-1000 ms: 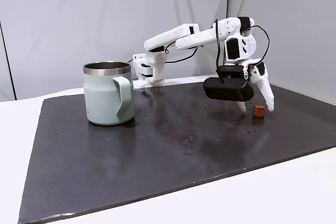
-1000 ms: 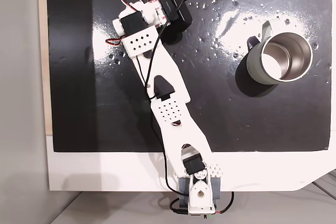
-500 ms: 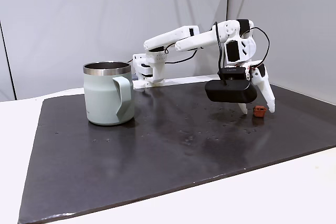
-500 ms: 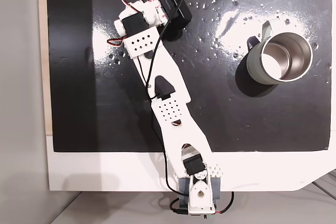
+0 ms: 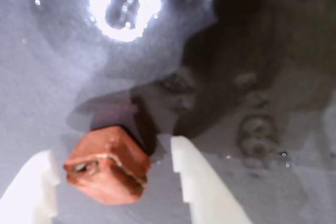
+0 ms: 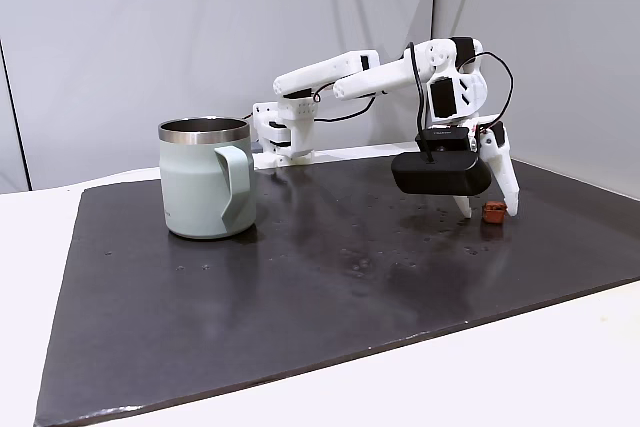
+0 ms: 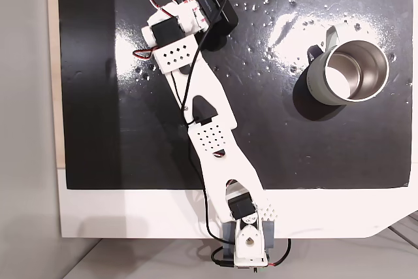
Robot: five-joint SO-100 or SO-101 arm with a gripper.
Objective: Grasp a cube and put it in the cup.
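Dark, glossy matting [image 6: 330, 267] covered the white table [image 6: 520, 367], and pale walls closed the scene behind it. Nearest to the wrist camera, two white fingers [image 5: 202, 187] were seen rising from the bottom edge, spread apart. The cube [image 5: 107, 163], red-orange and tilted on the mat, was seen in the gap between them, closer to the finger on the left of that view; whether that finger touched it could not be told, and a clear gap was left to the other finger. Beyond the fingertips, a dark reflection and a bright glare of light were shown on the mat.

In a fixed view from the side, the gripper [image 6: 488, 209] was held low over the mat with its fingertips down on either side of the cube [image 6: 493, 211], and the black wrist camera housing [image 6: 441, 173] was seen in front of it. The cup [image 6: 205, 179], pale mint with a steel rim, was stood upright well apart from the fingers, far to the left in that view, its handle turned toward the camera.

From above, the cup [image 7: 346, 73] was seen far to the right of the arm's head [image 7: 171, 47], and its metal inside held nothing.
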